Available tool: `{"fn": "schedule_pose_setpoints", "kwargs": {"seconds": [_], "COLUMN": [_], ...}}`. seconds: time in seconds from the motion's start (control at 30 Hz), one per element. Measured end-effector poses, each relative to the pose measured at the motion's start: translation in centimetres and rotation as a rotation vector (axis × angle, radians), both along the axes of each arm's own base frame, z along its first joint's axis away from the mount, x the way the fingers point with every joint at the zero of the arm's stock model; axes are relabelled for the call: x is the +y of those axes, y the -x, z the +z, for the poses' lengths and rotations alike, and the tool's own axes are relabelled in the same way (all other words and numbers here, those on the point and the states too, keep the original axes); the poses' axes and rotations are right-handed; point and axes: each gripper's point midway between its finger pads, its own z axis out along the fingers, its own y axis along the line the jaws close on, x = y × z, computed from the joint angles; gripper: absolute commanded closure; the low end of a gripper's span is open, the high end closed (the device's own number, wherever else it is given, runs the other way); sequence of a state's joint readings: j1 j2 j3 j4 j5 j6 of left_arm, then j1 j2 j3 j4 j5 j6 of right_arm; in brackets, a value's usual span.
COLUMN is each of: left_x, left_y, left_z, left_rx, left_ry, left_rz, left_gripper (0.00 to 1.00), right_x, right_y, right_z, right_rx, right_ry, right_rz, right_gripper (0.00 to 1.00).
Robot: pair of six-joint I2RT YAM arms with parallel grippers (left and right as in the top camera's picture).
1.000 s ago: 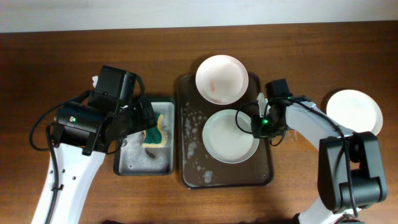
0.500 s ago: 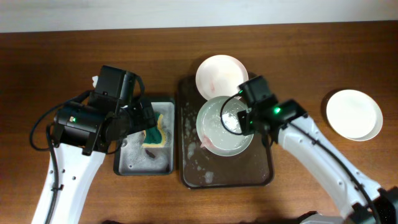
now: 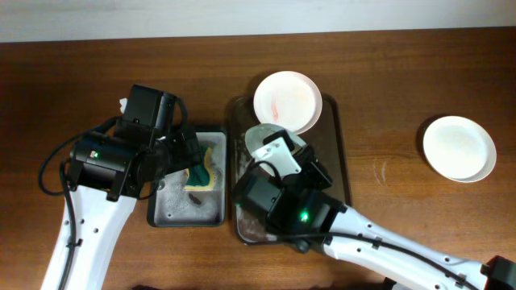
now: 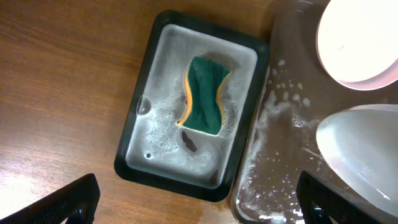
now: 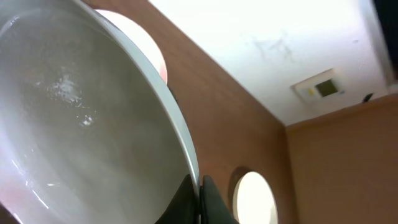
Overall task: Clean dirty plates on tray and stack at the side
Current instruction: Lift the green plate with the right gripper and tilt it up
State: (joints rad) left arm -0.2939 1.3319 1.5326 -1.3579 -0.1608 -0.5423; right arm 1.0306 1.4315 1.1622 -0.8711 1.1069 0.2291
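Swinging your right arm (image 3: 282, 201) across the tray (image 3: 339, 157) has changed things within the last second. The mint plate (image 4: 364, 155) lay flat in the tray's middle with your right pincer (image 5: 200, 198) at its right rim. Now it is off the tray floor and tipped steeply, held over the tray's left half, near the small tray (image 4: 140, 93). The right wrist view shows the pincer pinching the plate's rim from both faces. Your left pincer (image 4: 199, 208) has not moved. It hangs spread wide above the small tray, gripping nothing, and the sponge (image 4: 204, 96) lies below it, untouched.

I judge that you have brought the plate over to the washing side, so moving it is the step in hand and is not yet done. The next move would be to let go of the plate with the right pincer while the left stays still and open over the small tray. A rim pinch on a wet plate may slip.

The smeared plate (image 3: 288, 102) sits at the tray's far end with its red marks plain, so it is yet to be cleaned. One white plate (image 3: 459, 147) rests alone on the bench (image 3: 387, 80) at the right, well apart from the tray, and nothing is stacked on it yet.
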Motion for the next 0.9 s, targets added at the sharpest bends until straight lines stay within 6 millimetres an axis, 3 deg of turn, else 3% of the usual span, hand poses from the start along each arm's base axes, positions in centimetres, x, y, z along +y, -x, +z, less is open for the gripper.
{"fn": "schedule_pose_setpoints", "kwargs": {"seconds": [0.37,0.9], "left_x": [0.0,0.0], "left_y": [0.0,0.0], "left_z": [0.0,0.0], "left_rx": [0.000,0.000], "left_ry": [0.000,0.000], "left_rz": [0.000,0.000], "left_gripper": [0.00,0.00], "right_x": [-0.4,-0.2], "right_y": [0.3,-0.2], "right_z": [1.7,1.5], "right_rx": [-0.076,-0.054], "right_ry": [0.100,0.105], "right_rz": [-0.006,0.011], "right_gripper": [0.96,0.96]}}
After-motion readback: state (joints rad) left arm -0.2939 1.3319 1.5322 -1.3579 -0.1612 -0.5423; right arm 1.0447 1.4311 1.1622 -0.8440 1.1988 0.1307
